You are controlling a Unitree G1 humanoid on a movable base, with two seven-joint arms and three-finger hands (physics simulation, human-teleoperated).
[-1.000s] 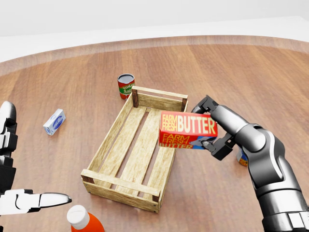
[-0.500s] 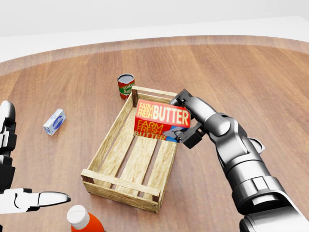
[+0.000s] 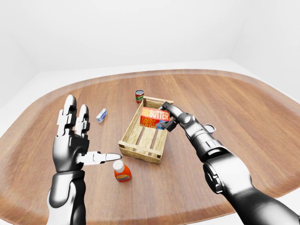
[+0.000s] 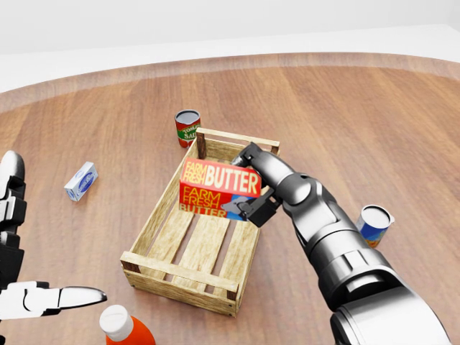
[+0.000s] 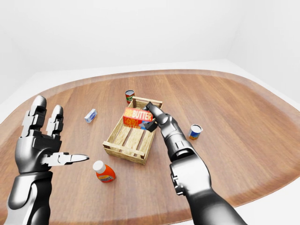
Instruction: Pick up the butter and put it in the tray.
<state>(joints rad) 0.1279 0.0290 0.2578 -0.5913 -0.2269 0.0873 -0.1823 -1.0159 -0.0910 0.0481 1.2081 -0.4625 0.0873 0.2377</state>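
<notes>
The robot's right hand [image 4: 251, 188] grips the butter [image 4: 219, 187], a red box lettered "FARM FRESH BUTTER", its fingers closed round the box's right end. In the head view the butter hangs at the centre of the frame, above the upper half of the tray [image 4: 159, 213], a slatted wooden crate lying on the round wooden table [image 4: 359, 122]; the box is tilted slightly and does not appear to touch the slats.

The left hand [image 3: 75, 140] is raised at the left of the left-eye view, fingers spread wide and holding nothing, well apart from the tray.

A red tomato can [image 4: 187, 128] stands just beyond the tray's upper left corner in the head view. A small blue-and-white carton [image 4: 80, 180] lies on the table at the left of the frame, apart from the tray. An orange bottle with a white cap [image 4: 121, 327] stands at the bottom edge, near the tray's lower left corner. A blue-and-orange can [image 4: 374, 224] stands at the right of the frame, beside the right forearm.
</notes>
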